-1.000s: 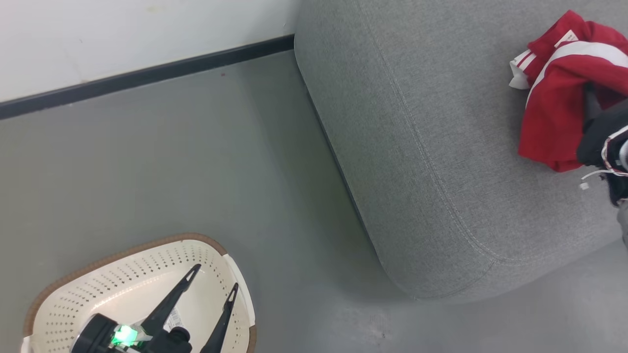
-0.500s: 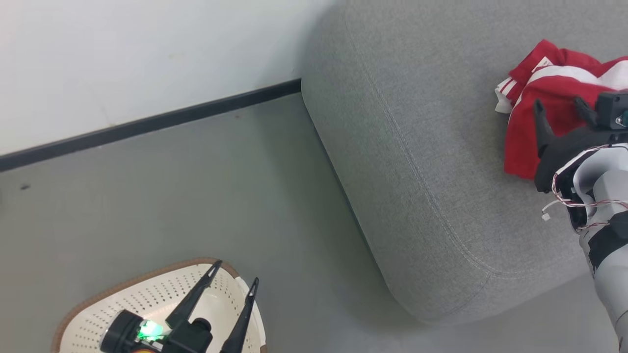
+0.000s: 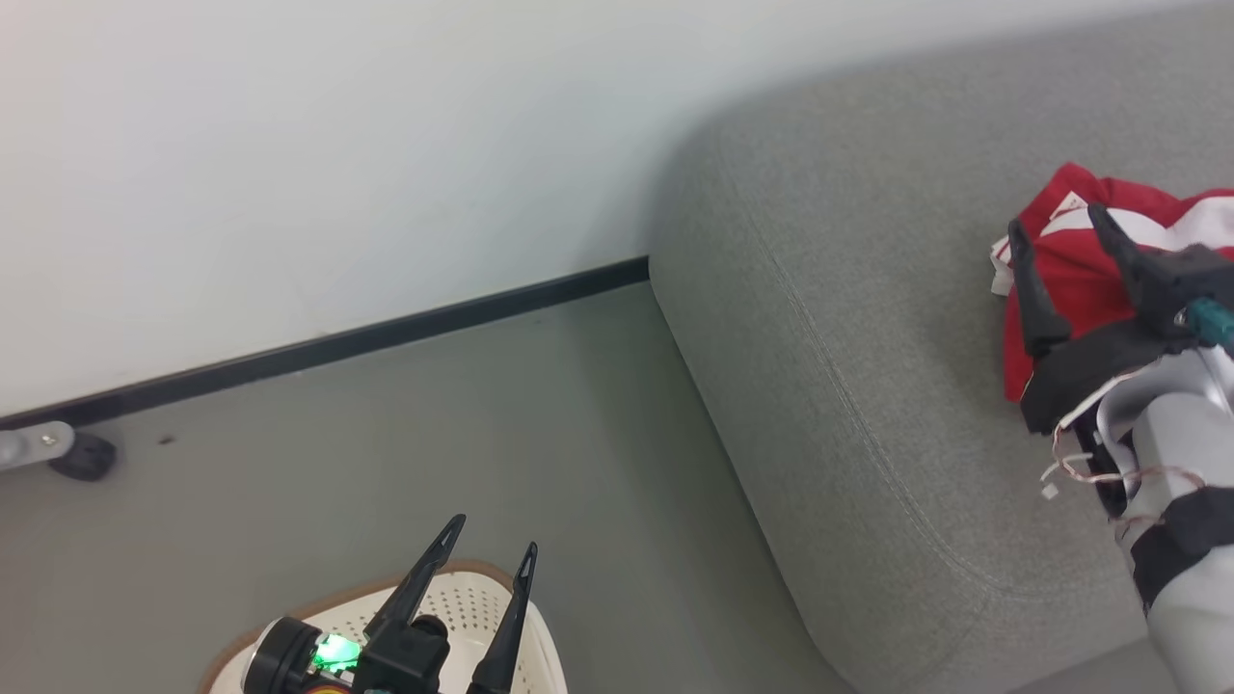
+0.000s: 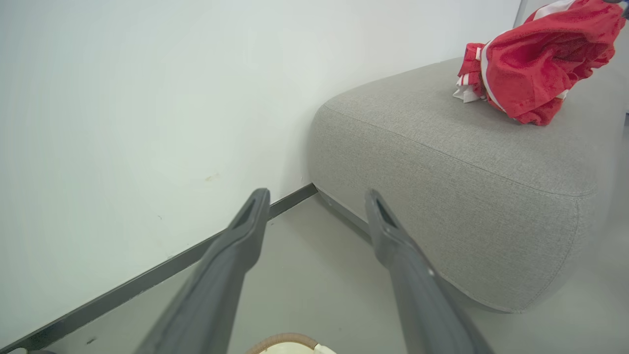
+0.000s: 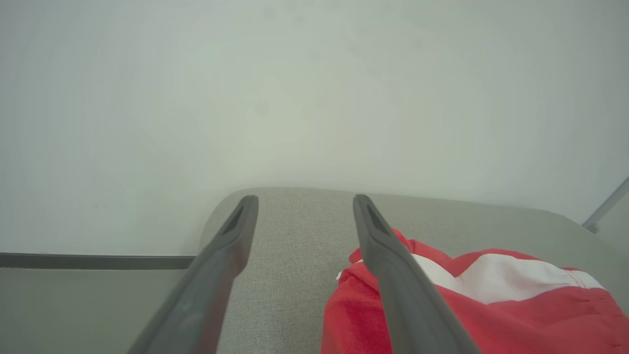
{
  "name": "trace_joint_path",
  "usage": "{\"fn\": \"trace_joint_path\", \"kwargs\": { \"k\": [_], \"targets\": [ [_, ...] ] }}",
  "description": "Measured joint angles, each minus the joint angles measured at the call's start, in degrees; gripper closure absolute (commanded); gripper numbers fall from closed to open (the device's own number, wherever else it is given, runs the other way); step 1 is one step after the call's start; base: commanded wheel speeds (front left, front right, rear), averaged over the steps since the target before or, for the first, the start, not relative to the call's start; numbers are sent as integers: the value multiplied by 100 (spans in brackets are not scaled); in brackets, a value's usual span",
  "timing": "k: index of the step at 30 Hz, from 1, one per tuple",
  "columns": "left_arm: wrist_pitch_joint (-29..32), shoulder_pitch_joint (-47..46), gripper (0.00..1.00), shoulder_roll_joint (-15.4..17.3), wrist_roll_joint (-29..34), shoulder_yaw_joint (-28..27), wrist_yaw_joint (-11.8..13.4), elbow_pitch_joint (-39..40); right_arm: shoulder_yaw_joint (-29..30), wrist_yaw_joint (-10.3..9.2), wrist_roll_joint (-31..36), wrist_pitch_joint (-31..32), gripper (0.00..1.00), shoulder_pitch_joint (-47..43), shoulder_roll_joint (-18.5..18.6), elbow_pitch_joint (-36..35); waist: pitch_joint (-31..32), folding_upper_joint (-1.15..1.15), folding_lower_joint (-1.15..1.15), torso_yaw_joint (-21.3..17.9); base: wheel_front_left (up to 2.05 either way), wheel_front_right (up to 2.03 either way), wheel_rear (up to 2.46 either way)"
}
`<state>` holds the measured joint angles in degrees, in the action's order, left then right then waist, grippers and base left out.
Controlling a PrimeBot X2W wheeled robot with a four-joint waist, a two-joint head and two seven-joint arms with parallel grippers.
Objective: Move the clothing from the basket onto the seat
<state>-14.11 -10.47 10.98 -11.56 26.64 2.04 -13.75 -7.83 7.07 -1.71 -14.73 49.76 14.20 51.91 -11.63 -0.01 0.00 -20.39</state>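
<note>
Left of the grey woven-fabric seat, the left gripper, jaws spread, hovers over the cream perforated plastic basket; the right gripper, jaws apart, has lifted off the bright red striped clothing on that seat (delivery apparently done).

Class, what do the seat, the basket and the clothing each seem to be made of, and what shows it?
Seat: matte grey woven upholstery; weave and stitched seam show. Basket: probably smooth cream plastic; moulded round perforations. Clothing: soft red fabric, possibly synthetic; it crumples in folds.
</note>
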Motion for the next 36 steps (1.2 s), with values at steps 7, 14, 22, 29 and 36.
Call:
{"fn": "trace_joint_path", "kwargs": {
  "k": [7, 14, 22, 29, 36],
  "targets": [
    [-19, -1, 0, -169, -176, -118, 51, -176, -169, 1, -325, 3, 0, -970, -3, -1057, 394, 0, 0, 282, 0, 0, 0],
    [-19, 19, 0, -232, -250, -367, 166, -216, -613, 1, -915, 3, 0, -1987, -87, -2399, 737, 0, 0, 631, 0, 0, 0],
    [-19, 77, 0, -321, -250, -573, 257, -201, -537, 1, -1292, 2, 0, -2952, -22, -3410, 1023, 0, 0, 1110, 0, 0, 0],
    [-19, 229, 0, -342, -243, -709, 309, -203, -381, 1, -1483, 3, 0, -3587, -22, -4024, 1198, 1, 0, 1562, 0, 0, 0],
    [-19, 390, 0, -385, -186, -832, 357, -194, -327, 1, -1550, 3, 0, -4195, -102, -4283, 1334, 1, 0, 1987, 0, 0, 0]
  ]
}}
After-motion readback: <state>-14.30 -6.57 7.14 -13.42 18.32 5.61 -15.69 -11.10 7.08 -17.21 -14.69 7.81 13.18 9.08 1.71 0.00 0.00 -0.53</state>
